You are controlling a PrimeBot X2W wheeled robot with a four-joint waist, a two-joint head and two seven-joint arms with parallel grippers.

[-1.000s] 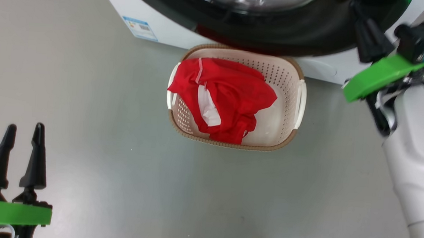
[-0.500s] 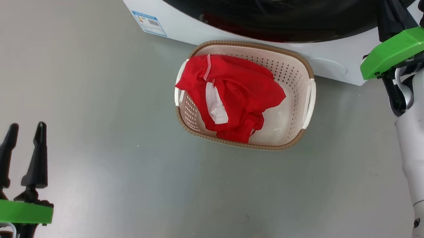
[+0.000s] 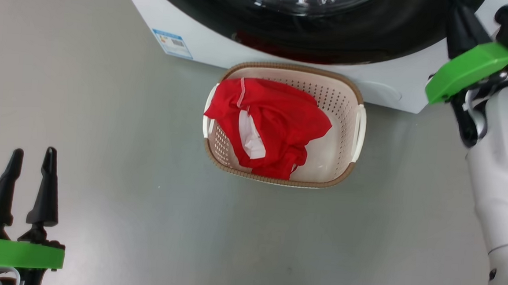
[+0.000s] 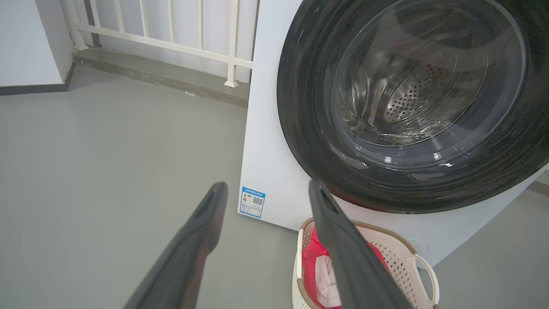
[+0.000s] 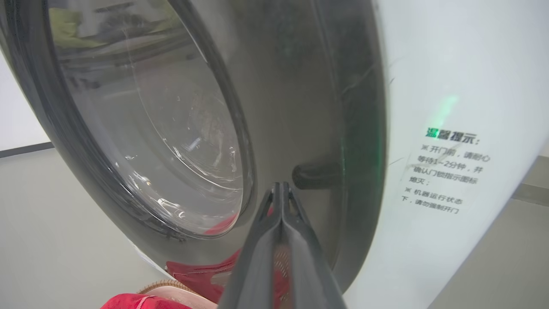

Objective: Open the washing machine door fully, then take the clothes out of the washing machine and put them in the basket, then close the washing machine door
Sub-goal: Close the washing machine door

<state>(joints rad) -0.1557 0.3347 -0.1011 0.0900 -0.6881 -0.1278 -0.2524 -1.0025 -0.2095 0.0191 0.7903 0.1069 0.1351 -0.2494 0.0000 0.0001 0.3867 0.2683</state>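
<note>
Up front, the door (image 4: pixel 407 103) sits shut or nearly shut against the washer (image 4: pixel 266 141); whether it has latched cannot be told. The right gripper (image 5: pixel 281 186), fingers pressed together and holding nothing, points at the door's glossy black ring. Its tips could skid on that slick curve, leaving the door unlatched. Just below, the clothes (image 3: pixel 277 117) lie in the basket (image 3: pixel 285 68). The left gripper (image 3: pixel 33 152) hangs open, well apart.
</note>
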